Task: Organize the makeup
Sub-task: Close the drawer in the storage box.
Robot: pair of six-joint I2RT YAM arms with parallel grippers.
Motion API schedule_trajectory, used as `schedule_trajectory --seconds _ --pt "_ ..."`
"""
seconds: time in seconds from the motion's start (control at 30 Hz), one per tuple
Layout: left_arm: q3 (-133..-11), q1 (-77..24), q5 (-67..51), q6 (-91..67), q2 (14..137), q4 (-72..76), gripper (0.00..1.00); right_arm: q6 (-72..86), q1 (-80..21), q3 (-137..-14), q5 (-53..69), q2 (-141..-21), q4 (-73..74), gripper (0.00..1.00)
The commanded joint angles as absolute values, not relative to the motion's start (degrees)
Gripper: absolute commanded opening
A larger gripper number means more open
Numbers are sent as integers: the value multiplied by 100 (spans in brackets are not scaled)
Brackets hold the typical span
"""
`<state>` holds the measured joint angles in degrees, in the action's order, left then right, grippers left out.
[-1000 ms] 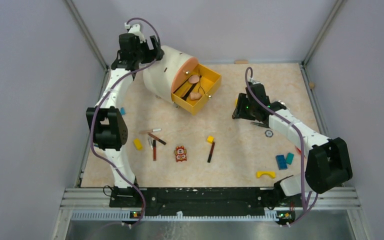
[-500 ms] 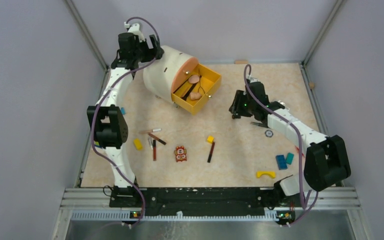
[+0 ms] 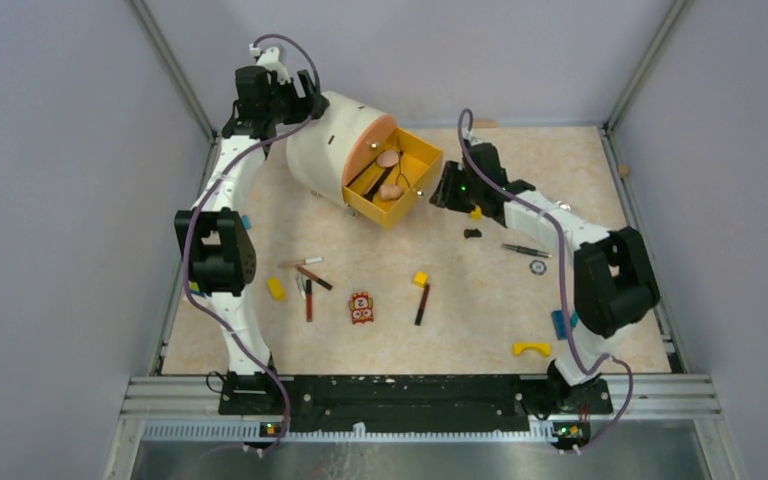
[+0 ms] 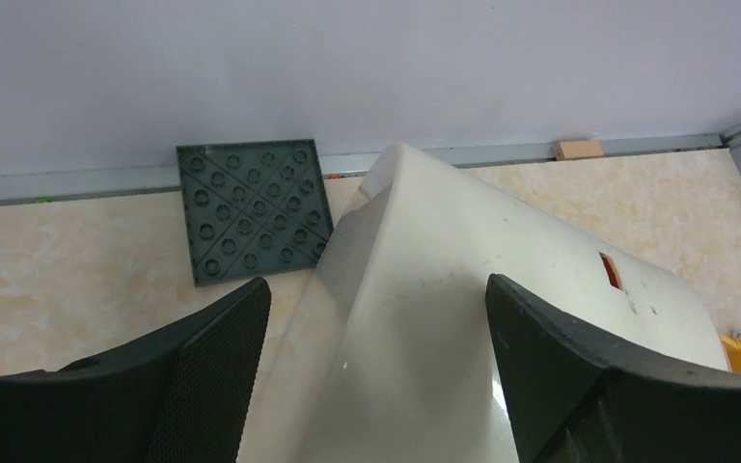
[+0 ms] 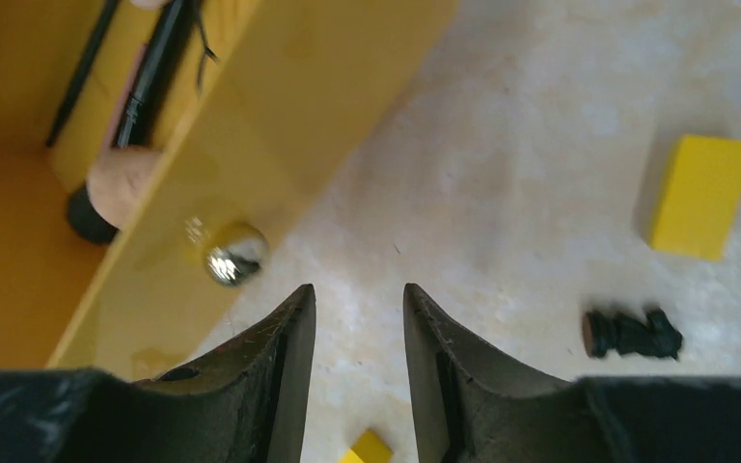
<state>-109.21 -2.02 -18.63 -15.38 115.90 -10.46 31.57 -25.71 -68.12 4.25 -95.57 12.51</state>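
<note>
Two peach puffs (image 3: 388, 158) and black sticks (image 3: 368, 178) in yellow drawer (image 3: 418, 160), pulled out of white rounded cabinet (image 3: 322, 140), upper centre of top view. Loose on table (image 3: 380, 255): pencil cluster (image 3: 307, 282) left of centre, dark-red stick (image 3: 423, 303) at centre, thin dark stick (image 3: 525, 250) right of centre. Right gripper (image 5: 359, 299): jaws a narrow gap apart, nothing between, just beside drawer's outer wall near silver knob (image 5: 234, 256). Left gripper (image 4: 376, 299): jaws wide apart, nothing gripped, over cabinet's back, upper left of top view. Small black piece (image 5: 632, 335) and yellow block (image 5: 702, 196) on table at right of right-wrist view.
</note>
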Motion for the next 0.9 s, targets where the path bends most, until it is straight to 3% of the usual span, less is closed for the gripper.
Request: schedule_trajectory --seconds 0.0,0.33,0.87 --pt "-10771 -182 -2160 -1514 11717 -1029 86 3350 -2752 -7804 594 -10245 756 38" --pt "-10562 -222 -2182 -1443 11613 -962 84 3508 -2969 -9787 948 -11540 918 38" --pt "-10511 -288 -2161 -1406 11593 -949 85 3870 -3106 -11091 1515 -12790 861 38"
